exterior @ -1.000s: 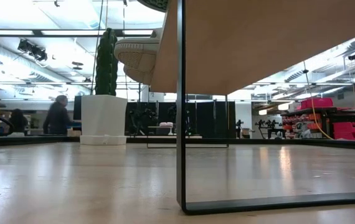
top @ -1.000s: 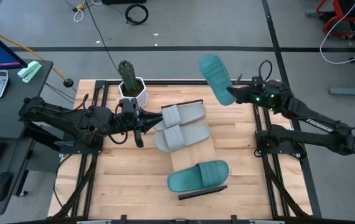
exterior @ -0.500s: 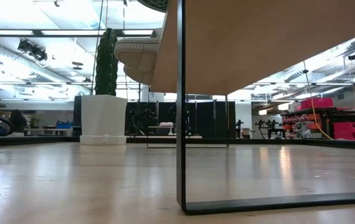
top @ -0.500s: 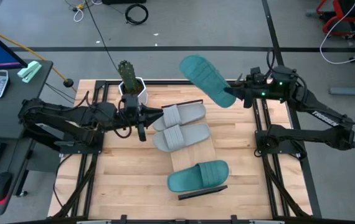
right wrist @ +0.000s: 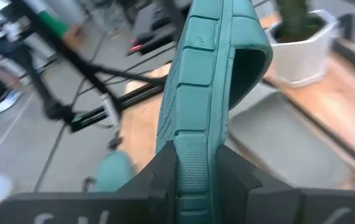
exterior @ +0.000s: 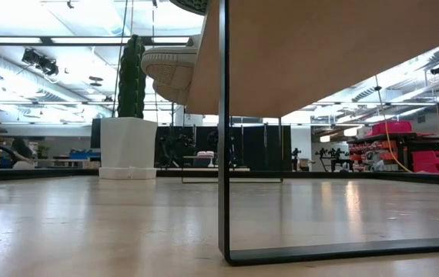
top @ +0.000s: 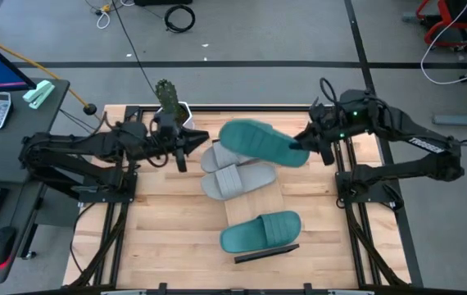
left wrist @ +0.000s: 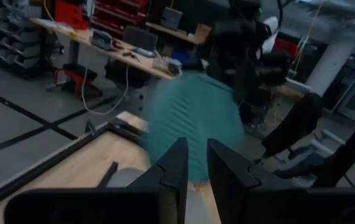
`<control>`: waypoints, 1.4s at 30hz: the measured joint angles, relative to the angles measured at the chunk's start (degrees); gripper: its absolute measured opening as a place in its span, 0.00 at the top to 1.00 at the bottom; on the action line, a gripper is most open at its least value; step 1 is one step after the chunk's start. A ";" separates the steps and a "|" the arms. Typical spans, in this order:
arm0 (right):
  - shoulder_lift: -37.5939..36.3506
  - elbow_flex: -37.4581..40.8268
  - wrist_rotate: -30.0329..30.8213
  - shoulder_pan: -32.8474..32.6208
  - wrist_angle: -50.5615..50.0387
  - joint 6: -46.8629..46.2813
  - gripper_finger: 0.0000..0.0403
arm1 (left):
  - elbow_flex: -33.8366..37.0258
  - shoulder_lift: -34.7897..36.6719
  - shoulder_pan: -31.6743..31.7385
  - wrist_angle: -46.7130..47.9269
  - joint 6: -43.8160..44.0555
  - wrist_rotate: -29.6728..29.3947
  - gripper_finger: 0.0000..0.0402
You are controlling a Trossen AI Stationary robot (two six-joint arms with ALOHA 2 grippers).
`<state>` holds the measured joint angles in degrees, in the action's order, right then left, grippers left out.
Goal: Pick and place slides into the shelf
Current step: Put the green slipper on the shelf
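Right gripper [top: 303, 144] clamps teal slide [top: 260, 142] above shelf [top: 254, 203]; next lower into far-end slot. Left gripper [top: 191, 146] nearly closed, empty.

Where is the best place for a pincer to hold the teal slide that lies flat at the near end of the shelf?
Probably across the edge of the sole at one end of the flat teal slide, coming from above. It lies flat and crosswise on the shelf, and the edge is thin. The right pincer holds the other teal slide the same way, at one end of the sole.
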<state>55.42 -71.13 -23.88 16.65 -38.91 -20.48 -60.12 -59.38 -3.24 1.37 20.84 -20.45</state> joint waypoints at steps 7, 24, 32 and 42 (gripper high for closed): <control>0.60 0.00 -0.48 -7.11 -0.29 0.82 0.80 | 0.00 6.00 2.39 3.28 -0.63 -0.02 0.84; 2.29 -3.45 1.81 -11.16 -0.59 -1.04 0.81 | -0.04 3.27 3.03 2.34 2.99 6.84 0.82; 7.34 -14.00 2.34 -11.18 -15.77 3.57 0.81 | -0.04 0.88 3.14 -7.30 4.23 12.98 0.73; 15.62 -30.88 22.88 -12.82 -30.76 14.05 0.81 | -0.04 1.20 3.14 -8.29 5.55 13.26 0.67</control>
<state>71.04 -102.01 -1.00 3.83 -69.67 -6.43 -60.16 -58.18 -0.10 -6.91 26.39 -7.19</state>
